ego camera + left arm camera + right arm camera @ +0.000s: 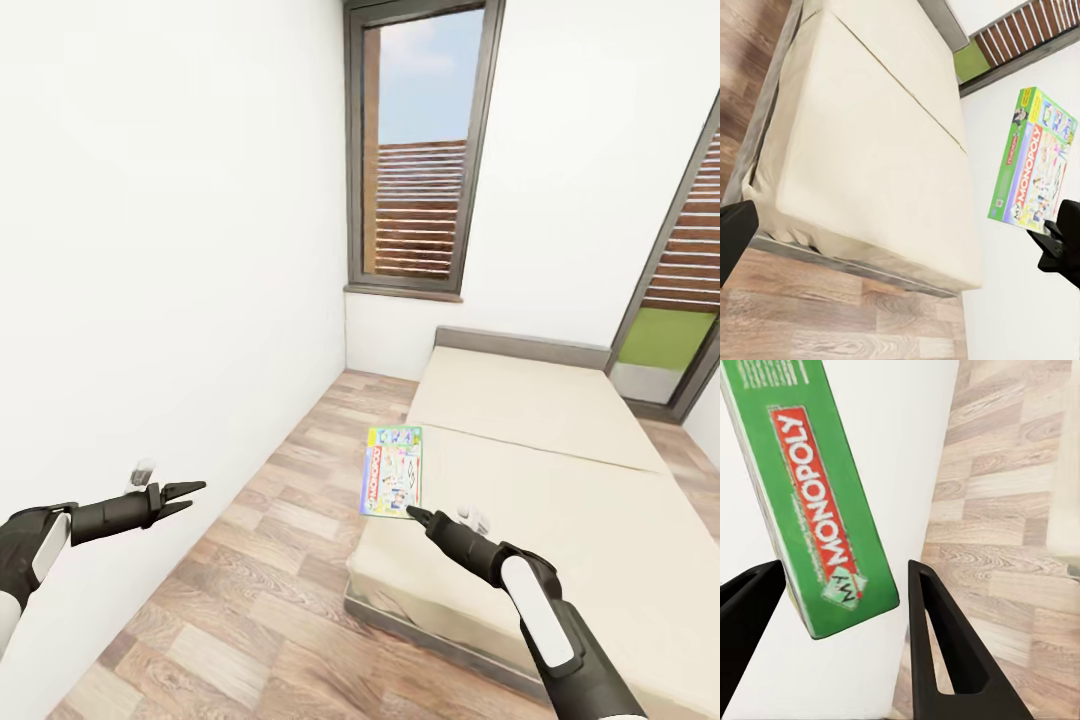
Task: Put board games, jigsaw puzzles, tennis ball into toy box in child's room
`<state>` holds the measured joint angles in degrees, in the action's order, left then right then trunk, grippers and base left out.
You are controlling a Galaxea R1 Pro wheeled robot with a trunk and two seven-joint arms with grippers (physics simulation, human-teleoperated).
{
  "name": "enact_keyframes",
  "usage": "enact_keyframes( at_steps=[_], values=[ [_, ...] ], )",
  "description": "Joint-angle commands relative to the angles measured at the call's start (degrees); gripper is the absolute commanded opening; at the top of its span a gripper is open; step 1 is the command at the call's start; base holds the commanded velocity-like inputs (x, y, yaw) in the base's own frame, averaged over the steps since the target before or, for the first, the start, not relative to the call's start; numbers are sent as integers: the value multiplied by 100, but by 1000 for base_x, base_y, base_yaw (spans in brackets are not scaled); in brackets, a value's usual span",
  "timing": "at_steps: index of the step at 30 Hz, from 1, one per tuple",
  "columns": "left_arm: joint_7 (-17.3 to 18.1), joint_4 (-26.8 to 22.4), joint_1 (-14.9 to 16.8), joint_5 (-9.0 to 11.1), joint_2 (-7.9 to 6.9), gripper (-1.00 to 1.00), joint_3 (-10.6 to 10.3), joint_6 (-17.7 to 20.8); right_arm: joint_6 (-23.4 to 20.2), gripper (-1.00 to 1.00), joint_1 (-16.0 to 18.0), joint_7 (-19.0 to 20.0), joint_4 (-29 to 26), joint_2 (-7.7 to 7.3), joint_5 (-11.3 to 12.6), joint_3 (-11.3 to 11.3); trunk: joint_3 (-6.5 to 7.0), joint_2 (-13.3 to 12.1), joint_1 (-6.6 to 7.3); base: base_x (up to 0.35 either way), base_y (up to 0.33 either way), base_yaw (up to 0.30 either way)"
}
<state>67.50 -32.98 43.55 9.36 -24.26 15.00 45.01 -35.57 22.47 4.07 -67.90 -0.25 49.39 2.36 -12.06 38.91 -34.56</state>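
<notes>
From the head camera I see my right gripper (412,512) reaching forward over the near corner of the bed (560,470), its dark tips touching the lower corner of a Monopoly board game (392,470). The box is flat and mostly green, with a red logo strip along one long edge. In the left wrist camera the same box (1033,161) stands up on end against the white wall, with the right gripper's dark tip (1059,247) at its lowest corner, so it appears lifted clear of the mattress. In the right wrist camera the green side of the box (817,502) sits between the two black fingers (941,652), which are spread wide; the box's lower corner lies in the gap nearer one finger, and I cannot tell whether either finger presses on it.

My left gripper (185,493) hangs out over the floor (250,580) to the left of the bed, well apart from the box, its two slim tips spread wide and holding nothing.

I count one board game, one bed and two grippers.

The bed has a plain cream mattress in a low grey frame. The floor is wood plank in mixed brown tones. The walls are white. A tall window (420,150) with a dark frame shows blue sky and wooden slats; a second glazed opening (680,300) at the right shows slats and green grass.
</notes>
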Motion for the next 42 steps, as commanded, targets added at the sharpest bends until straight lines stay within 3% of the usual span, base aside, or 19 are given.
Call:
enact_keyframes(
  at_steps=[1, 15, 33, 42],
  values=[
    [9, 2, 5, 13, 0, 100, 3, 43, -20, -100, 3, 15, -4, -2, -9, -1, -9, 7, -2, -1, -24, 289],
    [56, 2, 7, 27, -15, 100, 18, 35, -20, -100, 3, 15, -4, -2, -17, 1, -9, 7, -2, 0, -2, 289],
    [27, -6, 9, 16, -21, 100, -10, 294, -26, -100, 3, 21, -4, -7, -17, 1, 314, -715, 394, 0, 0, 289],
    [72, -87, 11, 5, -80, 100, -15, 530, -43, -100, -3, 51, -178, -117, -18, 8, 473, -1076, 591, -4, 0, 289]
  ],
)
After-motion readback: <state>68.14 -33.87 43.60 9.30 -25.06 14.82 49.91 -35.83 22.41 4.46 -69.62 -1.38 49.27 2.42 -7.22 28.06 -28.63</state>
